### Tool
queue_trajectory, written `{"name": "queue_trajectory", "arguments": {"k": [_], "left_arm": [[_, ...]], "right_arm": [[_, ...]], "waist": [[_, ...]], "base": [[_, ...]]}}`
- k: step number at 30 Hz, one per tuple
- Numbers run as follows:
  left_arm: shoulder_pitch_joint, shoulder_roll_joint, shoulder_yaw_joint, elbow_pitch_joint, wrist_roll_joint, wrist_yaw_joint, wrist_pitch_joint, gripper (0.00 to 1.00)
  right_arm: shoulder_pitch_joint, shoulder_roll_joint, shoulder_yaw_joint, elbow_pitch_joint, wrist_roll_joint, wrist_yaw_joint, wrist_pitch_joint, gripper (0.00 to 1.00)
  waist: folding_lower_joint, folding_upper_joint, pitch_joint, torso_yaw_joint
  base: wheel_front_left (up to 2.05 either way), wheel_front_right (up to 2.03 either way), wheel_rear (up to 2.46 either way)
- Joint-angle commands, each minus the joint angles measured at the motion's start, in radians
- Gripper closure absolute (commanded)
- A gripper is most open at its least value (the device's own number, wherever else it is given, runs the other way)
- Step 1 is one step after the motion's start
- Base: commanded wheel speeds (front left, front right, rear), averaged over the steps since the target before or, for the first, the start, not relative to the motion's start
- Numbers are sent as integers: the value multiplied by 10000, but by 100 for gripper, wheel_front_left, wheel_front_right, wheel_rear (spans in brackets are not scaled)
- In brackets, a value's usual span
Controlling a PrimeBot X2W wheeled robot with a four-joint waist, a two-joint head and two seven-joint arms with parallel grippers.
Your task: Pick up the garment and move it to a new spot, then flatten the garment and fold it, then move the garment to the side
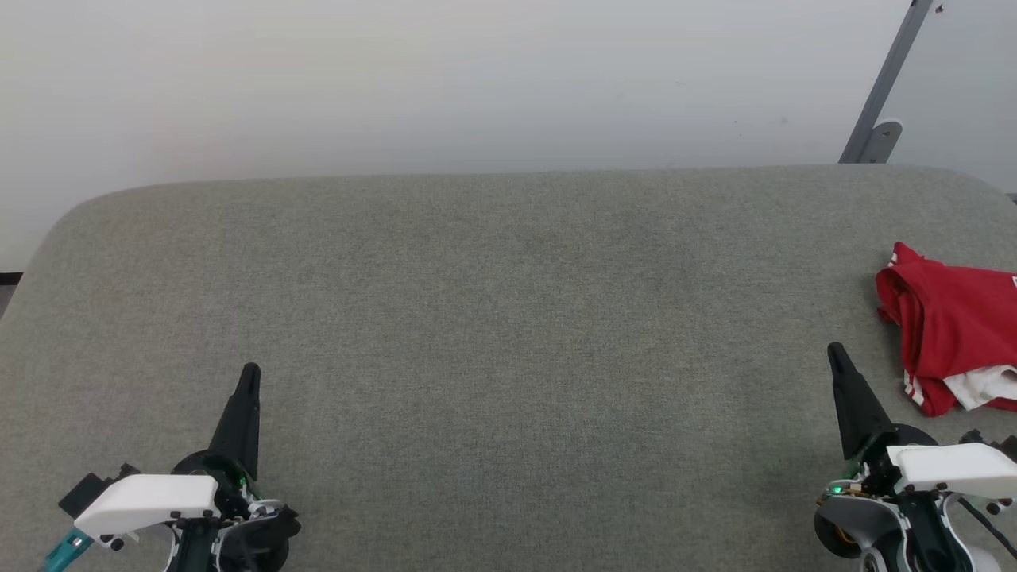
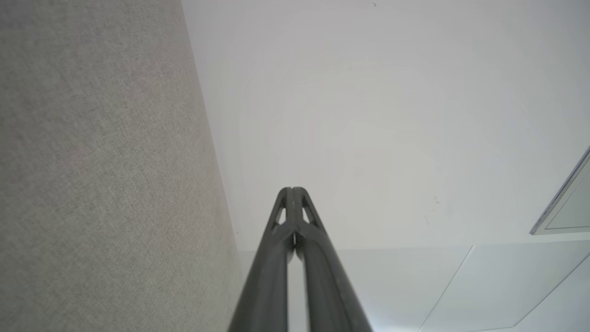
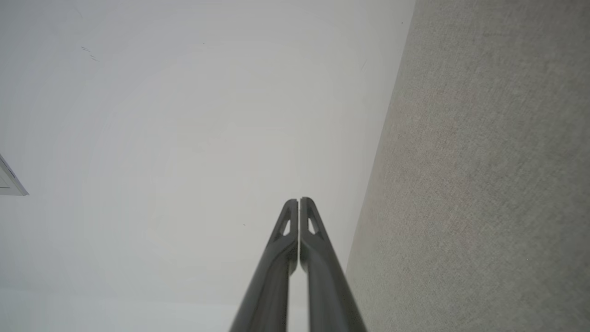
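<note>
The red garment [image 1: 949,330] lies loosely folded at the right edge of the grey fabric table [image 1: 493,318], partly cut off by the head view's edge; a bit of white cloth and striped trim shows at its lower side. My right gripper [image 1: 835,350] is shut and empty, its tip a short way left of the garment and not touching it. My left gripper [image 1: 250,370] is shut and empty at the lower left, far from the garment. In the wrist views the left fingertips [image 2: 292,190] and the right fingertips [image 3: 298,200] are pressed together with nothing between them.
A pale wall [image 1: 445,79] rises behind the table's far rounded edge. A grey metal bar [image 1: 882,95] leans at the back right. The wide middle of the table is bare grey cloth.
</note>
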Motion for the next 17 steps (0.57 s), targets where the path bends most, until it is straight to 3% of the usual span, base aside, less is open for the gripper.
{"name": "queue_trajectory", "arguments": {"k": [1,17], "left_arm": [[-120,10,13,-6,-28,-57,5,100],[-119,10,11,-7,-29,-57,4,100]], "right_arm": [[-53,10,1,24,40,-3,26,100],[-53,10,2,24,41,-3,26,100]], "waist": [[0,-1,0,0],[0,-1,0,0]], "base": [[0,0,0],[0,0,0]]}}
